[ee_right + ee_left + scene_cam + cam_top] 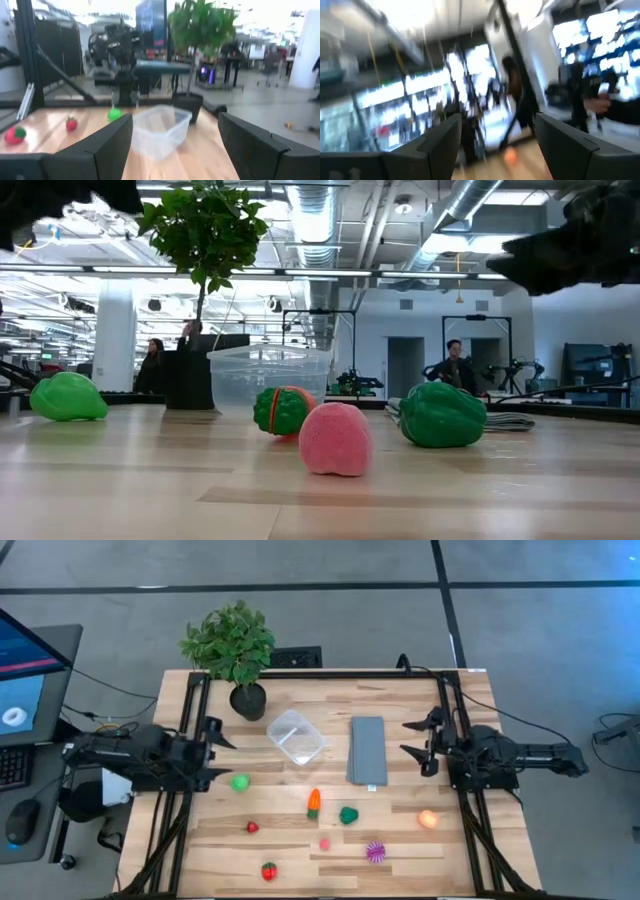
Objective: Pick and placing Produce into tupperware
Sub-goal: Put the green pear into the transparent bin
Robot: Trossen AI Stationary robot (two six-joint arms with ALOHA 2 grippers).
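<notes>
- Nearest the front edge of the counter (400, 865), well forward of the tupperware (296, 736), lie a red piece (268, 871), a pink piece (324, 843) and a spiky purple ball (375, 851).
- A little closer to the tupperware sit a second red piece (252, 827), the orange carrot (314, 801), the dark green piece (348, 815) and, off to the right, the orange ball (428, 819).
- The green ball (240, 782) lies just forward and left of the tupperware.
- The tupperware stands empty near the counter's middle, a flat grey slab (367, 750) just to its right and a potted plant (235, 652) behind it to the left.
- The left hand (213, 752) hovers left of the tupperware, jaws apart and empty, close to the green ball.
- The right hand (420, 746) hovers beyond the slab to the right, also spread and empty.
- My reading: nothing is packed yet; this is the approach to a first pick.
- The likely next move is for the left hand to drop over the green ball, centre it between the fingers and close before carrying it across.
</notes>
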